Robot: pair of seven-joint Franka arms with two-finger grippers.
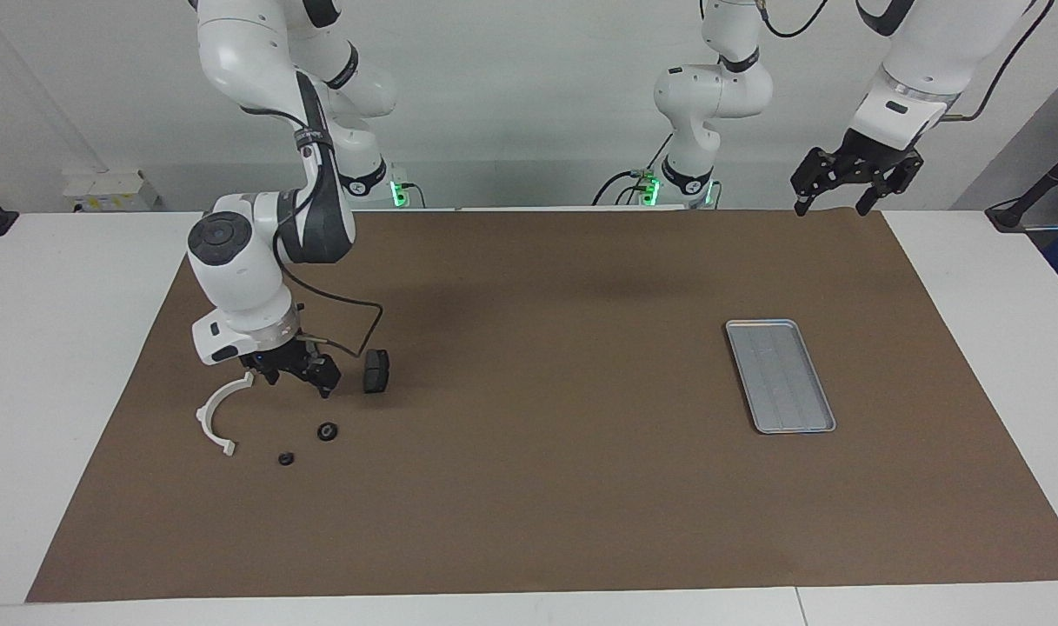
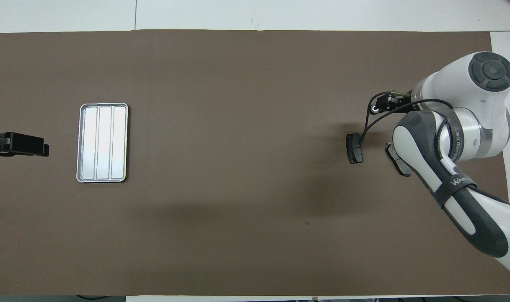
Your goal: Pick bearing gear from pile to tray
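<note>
Right gripper [image 1: 298,376] hangs low with its fingers spread and empty over the pile at the right arm's end of the brown mat [image 1: 529,487], above the white half-ring [image 1: 218,416] and close to two small black round gears [image 1: 327,431]. Reaching is the step in hand; next it likely must lower onto one gear and close. Left gripper [image 1: 850,187] waits open, raised over the middle of the left arm's end of the mat. The empty metal tray [image 1: 820,429] lies toward that arm's end of the mat.
</note>
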